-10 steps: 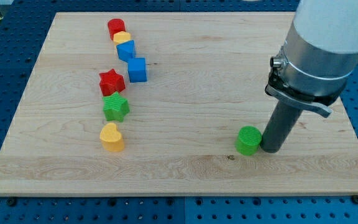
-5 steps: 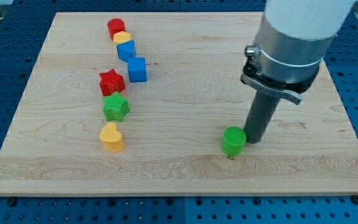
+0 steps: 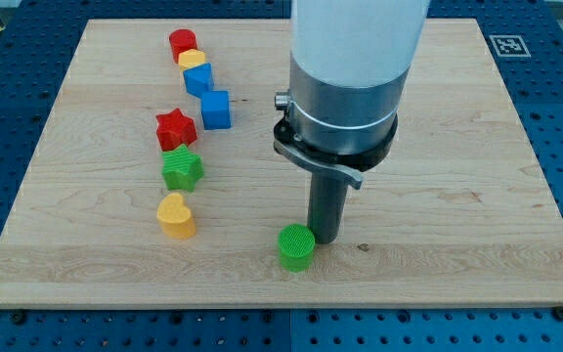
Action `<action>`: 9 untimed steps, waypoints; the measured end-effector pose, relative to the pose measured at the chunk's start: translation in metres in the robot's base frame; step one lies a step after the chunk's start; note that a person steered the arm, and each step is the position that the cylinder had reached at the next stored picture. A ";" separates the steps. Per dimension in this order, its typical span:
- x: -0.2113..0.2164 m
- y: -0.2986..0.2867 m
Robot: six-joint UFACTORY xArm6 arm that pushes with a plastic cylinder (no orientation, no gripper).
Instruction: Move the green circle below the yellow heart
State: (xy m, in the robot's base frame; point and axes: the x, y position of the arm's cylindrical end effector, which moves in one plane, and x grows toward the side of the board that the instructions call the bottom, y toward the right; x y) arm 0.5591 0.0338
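Wooden board [image 3: 438,117] carries my tip [image 3: 324,240] touching the green circle [image 3: 296,246], well right of the yellow heart [image 3: 175,215]

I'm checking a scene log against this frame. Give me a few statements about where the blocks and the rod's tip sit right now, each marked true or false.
1. My tip sits just right of the green circle. True.
2. The green circle lies left of the yellow heart. False: it lies to the view's right of it, slightly lower.
3. The green star sits between the red star and the yellow heart. True.
4. The blue cube touches the green circle. False: they are far apart.
5. The green circle has slid off the wooden board. False: it rests on the board near the bottom edge.
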 end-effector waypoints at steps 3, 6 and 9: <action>0.022 0.028; 0.031 0.007; 0.031 -0.082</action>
